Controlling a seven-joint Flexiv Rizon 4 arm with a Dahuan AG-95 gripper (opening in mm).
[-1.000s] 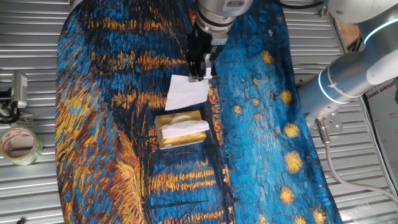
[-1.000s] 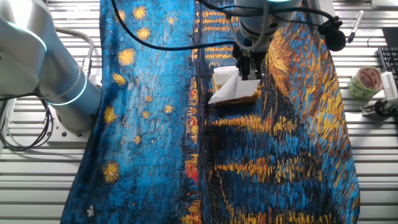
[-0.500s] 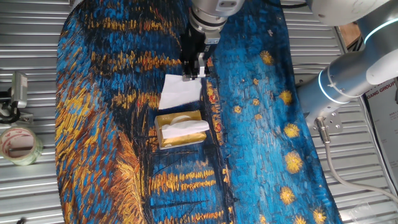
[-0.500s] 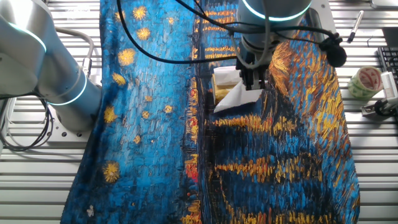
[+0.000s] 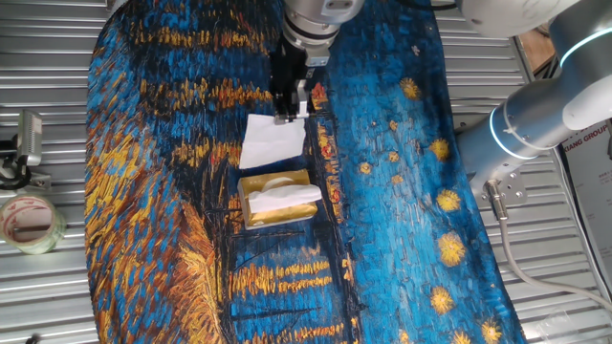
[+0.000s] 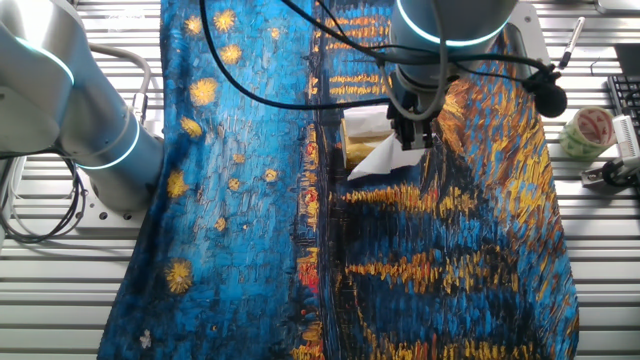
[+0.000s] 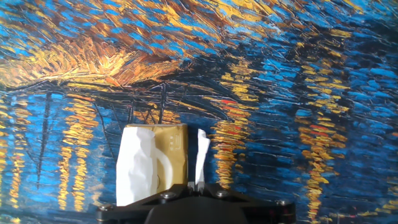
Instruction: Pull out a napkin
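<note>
Drifts a little lower than a second ago, napkin (image 5: 273,143) dangling free. Pinched shut on its corner at gripper (image 5: 288,114); looks pulled out, only setting down left

The napkin (image 5: 273,144) is a thin white creased sheet, hanging free of the gold box, its upper corner pinched in the jaws, near the tabletop's middle.

Painted blue-gold cloth (image 5: 163,191) covers table; gold tissue box (image 5: 277,201) on it; tape roll (image 5: 29,222) off left edge.
</note>
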